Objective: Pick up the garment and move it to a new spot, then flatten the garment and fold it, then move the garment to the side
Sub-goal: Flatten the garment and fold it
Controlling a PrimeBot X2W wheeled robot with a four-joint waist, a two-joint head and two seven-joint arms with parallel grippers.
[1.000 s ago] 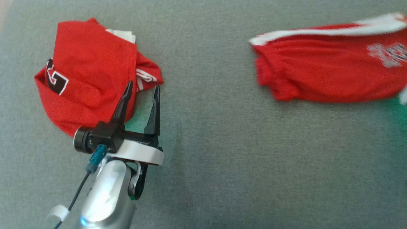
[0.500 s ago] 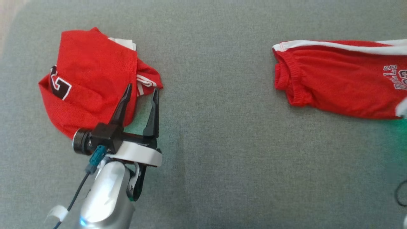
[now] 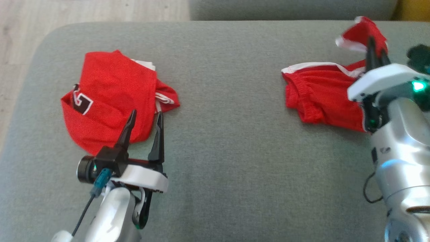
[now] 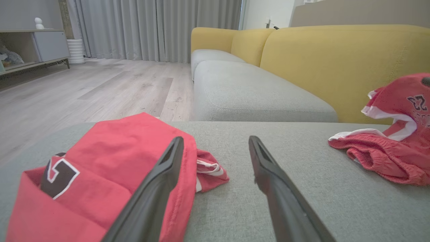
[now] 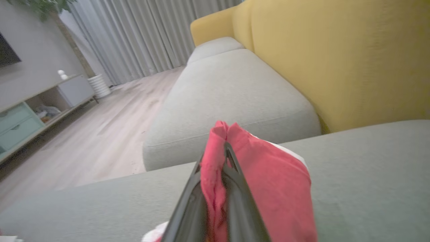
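1. The left pincer (image 3: 146, 113) hangs low over the grey seat cushion (image 3: 228, 161). Its two dark fingers are spread wide, with nothing between them.
2. Just ahead of it and to its left lies a folded red garment (image 3: 111, 90) with a dark, white-edged letter patch. In the head view the left finger crosses the garment's near edge, and the right finger is over bare cushion beside it. Whether the finger touches the cloth cannot be told.
3. The right pincer (image 3: 376, 50) is pinched narrow on a fold of the red shorts (image 3: 319, 104). In the right wrist view red cloth sits pressed between the fingers and bunches over their tips.
4. The pinched part, with a dark "23" on it, is raised off the cushion. The rest, with its elastic waistband and white side stripe, lies on the cushion to this pincer's left, well apart from the folded garment.
5. Beyond both pincers are a second grey seat (image 4: 252, 97) and the yellow sofa back (image 4: 336, 60). Farther off are the wooden floor (image 4: 100, 90) and grey curtains (image 4: 151, 30).
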